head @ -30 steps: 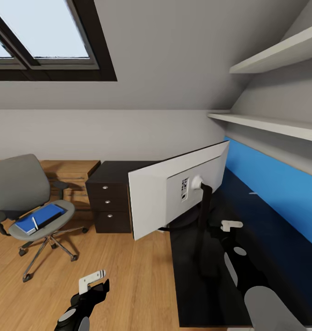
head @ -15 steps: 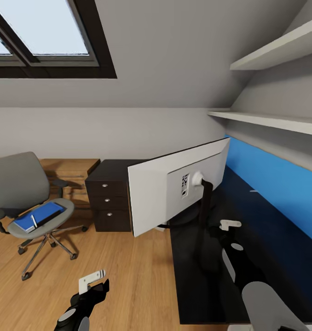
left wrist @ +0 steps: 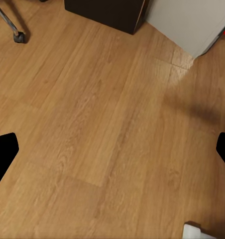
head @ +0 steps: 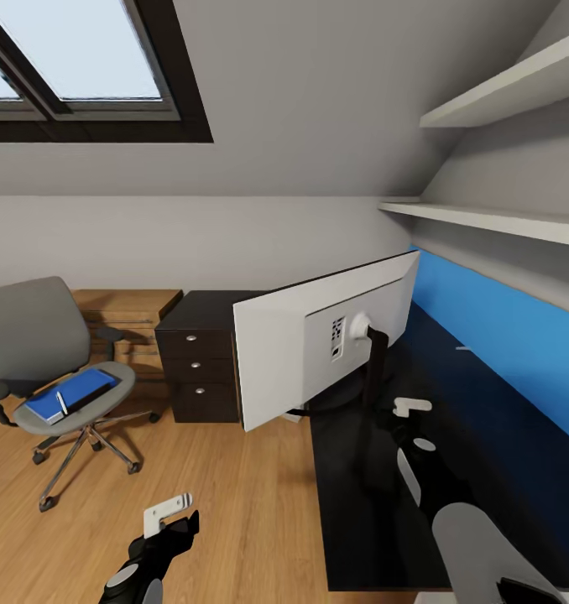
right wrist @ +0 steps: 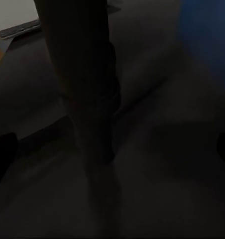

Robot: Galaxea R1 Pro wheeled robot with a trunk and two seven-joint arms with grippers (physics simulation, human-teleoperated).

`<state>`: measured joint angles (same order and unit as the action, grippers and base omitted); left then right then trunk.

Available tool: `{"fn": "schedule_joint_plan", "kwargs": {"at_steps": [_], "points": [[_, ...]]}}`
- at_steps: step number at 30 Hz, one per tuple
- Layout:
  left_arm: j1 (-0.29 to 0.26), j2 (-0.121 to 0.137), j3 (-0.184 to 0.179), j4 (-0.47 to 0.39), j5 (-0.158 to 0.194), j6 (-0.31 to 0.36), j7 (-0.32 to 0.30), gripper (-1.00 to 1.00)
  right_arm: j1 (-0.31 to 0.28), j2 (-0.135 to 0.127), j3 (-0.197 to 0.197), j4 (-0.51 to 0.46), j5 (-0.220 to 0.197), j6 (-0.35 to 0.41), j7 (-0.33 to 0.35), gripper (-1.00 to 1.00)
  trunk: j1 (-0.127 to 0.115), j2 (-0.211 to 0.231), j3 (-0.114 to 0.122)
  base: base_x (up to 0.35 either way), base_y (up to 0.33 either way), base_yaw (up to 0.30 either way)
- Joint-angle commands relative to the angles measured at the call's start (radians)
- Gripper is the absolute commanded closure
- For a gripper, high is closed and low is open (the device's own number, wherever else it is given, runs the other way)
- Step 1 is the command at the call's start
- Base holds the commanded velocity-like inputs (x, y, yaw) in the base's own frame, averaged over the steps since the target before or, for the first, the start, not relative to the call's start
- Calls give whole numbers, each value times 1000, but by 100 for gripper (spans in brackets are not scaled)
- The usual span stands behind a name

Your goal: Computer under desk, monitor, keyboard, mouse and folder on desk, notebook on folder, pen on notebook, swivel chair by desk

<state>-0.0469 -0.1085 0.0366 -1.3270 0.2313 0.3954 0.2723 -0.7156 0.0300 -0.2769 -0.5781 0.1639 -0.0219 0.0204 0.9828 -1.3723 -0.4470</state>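
From the head camera, the monitor (head: 318,340) stands on the black desk (head: 486,419), its back to the robot; the right gripper (head: 406,408) hovers beside its stand, spread unclear. The blue folder (head: 70,396) lies on the swivel chair (head: 45,369). Left wrist: left gripper (left wrist: 112,159) wide over wood floor (left wrist: 92,124). Right wrist: fingers apart before the stand (right wrist: 87,99).

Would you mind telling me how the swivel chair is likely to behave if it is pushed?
The swivel chair stands on casters over smooth wood floor, so it will probably roll easily. The folder lying loose on its seat may slide.
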Motion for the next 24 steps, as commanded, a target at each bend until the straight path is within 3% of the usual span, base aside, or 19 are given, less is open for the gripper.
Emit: {"fn": "schedule_joint_plan", "kwargs": {"at_steps": [1,4,6,10,14,24], "points": [[-1,0,0,-1,10,4,5,-100,-1,3,-6,3,11,-19,5,-100,0,-1,-1,0,0,0],[-1,0,0,0,10,3,5,-100,0,6,-4,6,13,-72,7,-100,0,-1,-1,0,0,0],[-1,1,0,0,10,3,5,-100,2,6,9,6,36,-145,6,-100,0,-1,-1,0,0,0],[-1,1,0,3,10,3,5,-100,5,7,23,15,133,-261,0,-100,0,-1,-1,0,0,0],[-1,1,0,4,10,2,5,-100,6,7,25,17,161,-284,-3,-100,0,-1,-1,0,0,0],[-1,0,-1,12,9,1,4,-100,7,5,25,17,166,-289,-3,-100,0,-1,-1,65,0,0]]}}
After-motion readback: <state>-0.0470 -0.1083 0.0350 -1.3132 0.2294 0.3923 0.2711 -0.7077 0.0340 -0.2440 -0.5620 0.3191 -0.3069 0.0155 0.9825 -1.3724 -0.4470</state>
